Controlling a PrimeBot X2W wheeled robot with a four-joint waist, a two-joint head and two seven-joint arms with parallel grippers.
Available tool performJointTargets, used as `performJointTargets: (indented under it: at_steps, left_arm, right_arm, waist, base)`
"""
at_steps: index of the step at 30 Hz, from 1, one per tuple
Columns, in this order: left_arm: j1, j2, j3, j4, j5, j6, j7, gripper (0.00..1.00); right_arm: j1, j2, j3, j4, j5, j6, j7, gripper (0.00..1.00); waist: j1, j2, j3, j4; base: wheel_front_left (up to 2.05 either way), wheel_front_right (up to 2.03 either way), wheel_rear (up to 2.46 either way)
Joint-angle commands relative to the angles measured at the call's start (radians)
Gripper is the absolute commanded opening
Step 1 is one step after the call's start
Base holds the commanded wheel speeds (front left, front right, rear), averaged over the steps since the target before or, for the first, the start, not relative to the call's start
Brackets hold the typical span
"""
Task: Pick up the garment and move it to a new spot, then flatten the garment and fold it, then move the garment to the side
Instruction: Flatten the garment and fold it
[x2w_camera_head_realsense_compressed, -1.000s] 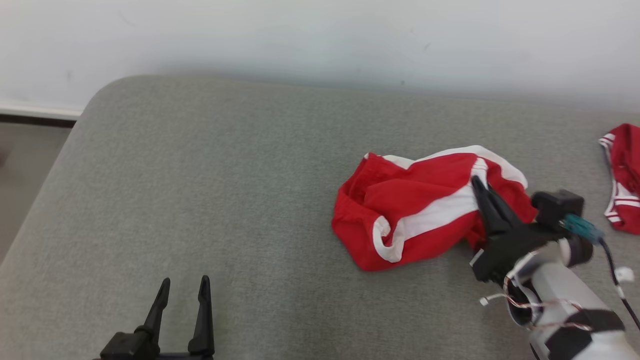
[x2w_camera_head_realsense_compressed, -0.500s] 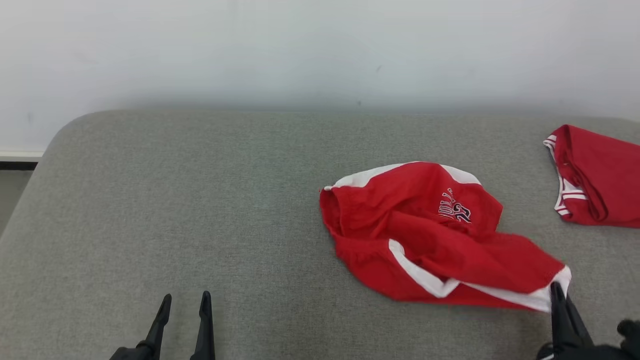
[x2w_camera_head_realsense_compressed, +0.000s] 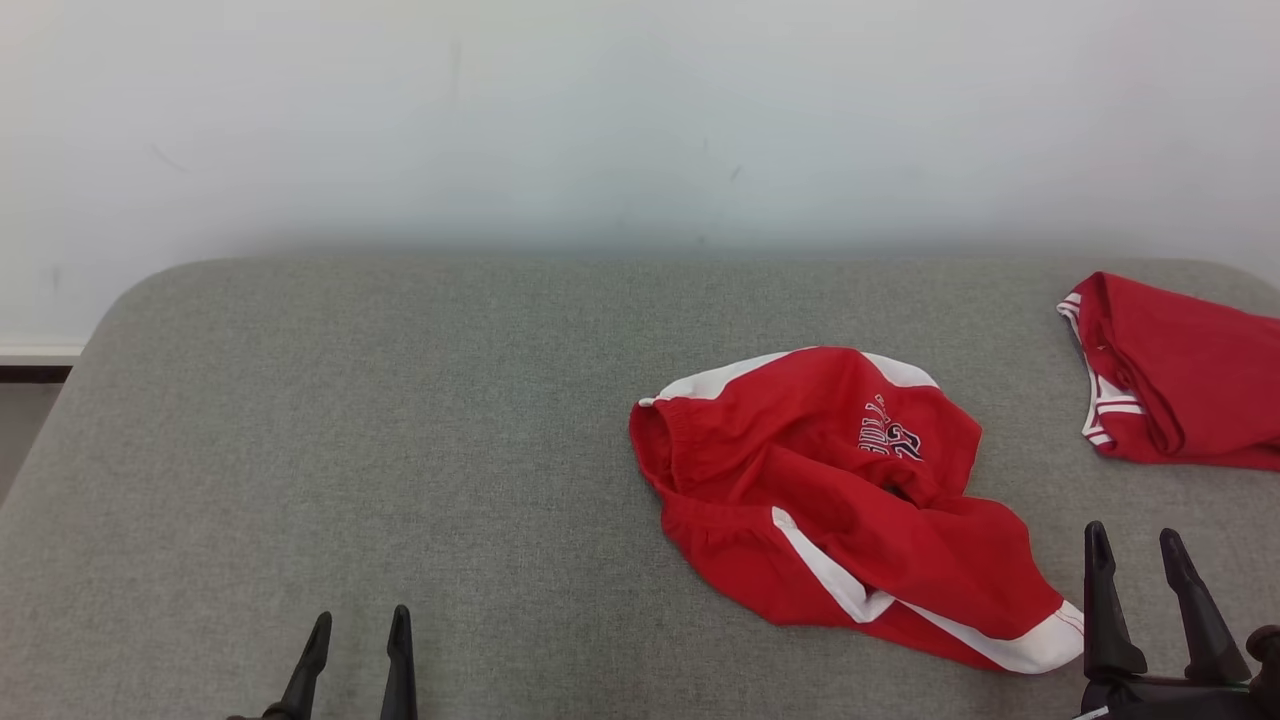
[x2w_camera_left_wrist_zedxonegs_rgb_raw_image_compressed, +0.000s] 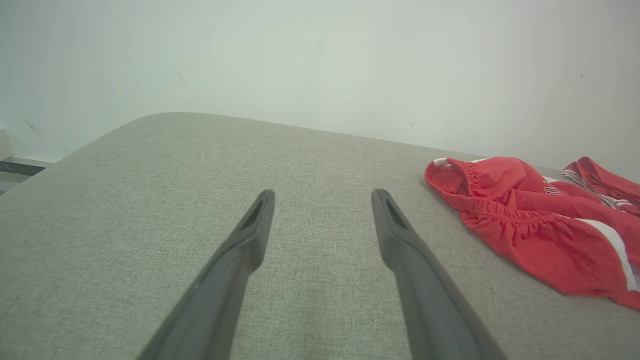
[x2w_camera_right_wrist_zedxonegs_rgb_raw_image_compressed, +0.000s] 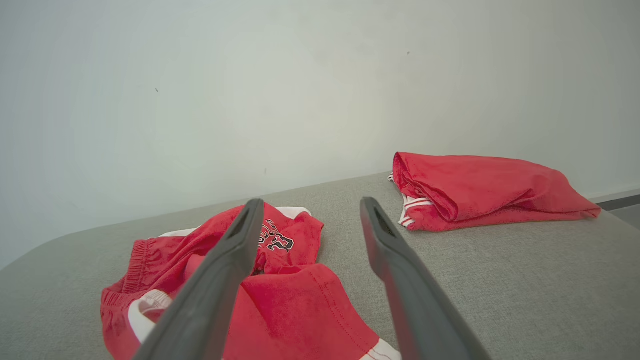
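Note:
The garment (x2w_camera_head_realsense_compressed: 850, 500) is a pair of red shorts with white side stripes and dark lettering, lying crumpled on the grey cushion, right of centre. The left wrist view has the garment (x2w_camera_left_wrist_zedxonegs_rgb_raw_image_compressed: 530, 225) at its right; the garment (x2w_camera_right_wrist_zedxonegs_rgb_raw_image_compressed: 260, 295) lies low in the right wrist view. My right gripper (x2w_camera_head_realsense_compressed: 1135, 550) stands open at the lower right, just right of the white-trimmed leg hem, nothing between its fingers. My left gripper (x2w_camera_head_realsense_compressed: 358, 630) is open at the lower left, well apart from the cloth.
A second red piece of clothing (x2w_camera_head_realsense_compressed: 1180, 380) with white trim lies at the cushion's far right, also seen as a folded heap (x2w_camera_right_wrist_zedxonegs_rgb_raw_image_compressed: 480, 190). The grey cushion (x2w_camera_head_realsense_compressed: 350, 430) ends at a rounded left edge; a pale wall (x2w_camera_head_realsense_compressed: 640, 120) stands behind.
My right gripper, shut on the shorts' leg hem half a second ago, has opened and let the cloth go; the hem now lies on the cushion. The head camera has shifted.

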Motion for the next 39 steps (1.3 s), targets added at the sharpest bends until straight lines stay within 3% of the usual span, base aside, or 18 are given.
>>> performJointTargets:
  at_steps: [1, 12, 29, 39]
  left_arm:
    - [0.013, -0.001, 0.007, -0.004, 0.008, 0.000, -0.003, 1.00]
    - [0.049, -0.001, 0.052, -0.044, 0.024, 0.008, -0.003, 1.00]
    - [0.079, 0.019, 0.067, -0.109, 0.067, 0.002, -0.003, 1.00]
    - [-0.056, 0.036, -0.031, -0.083, 0.090, -0.016, 0.016, 1.00]
  right_arm:
    - [0.018, -0.002, 0.005, -0.021, -0.008, 0.001, -0.005, 1.00]
    - [0.100, 0.001, 0.062, -0.175, -0.039, 0.001, -0.029, 1.00]
    - [0.108, 0.027, 0.088, -0.172, -0.030, 0.001, -0.040, 1.00]
    - [0.080, 0.015, 0.104, -0.161, -0.024, 0.001, -0.040, 1.00]
  waist:
    - [0.0001, 0.0000, -0.013, -0.003]
    - [0.0001, 0.0000, -0.027, -0.010]
    - [0.0001, 0.0000, -0.017, -0.025]
    - [0.0001, 0.0000, 0.008, -0.069]
  base:
    - [0.00, 0.00, 0.00]
    - [0.00, 0.00, 0.00]
    - [0.00, 0.00, 0.00]
    - [0.00, 0.00, 0.00]
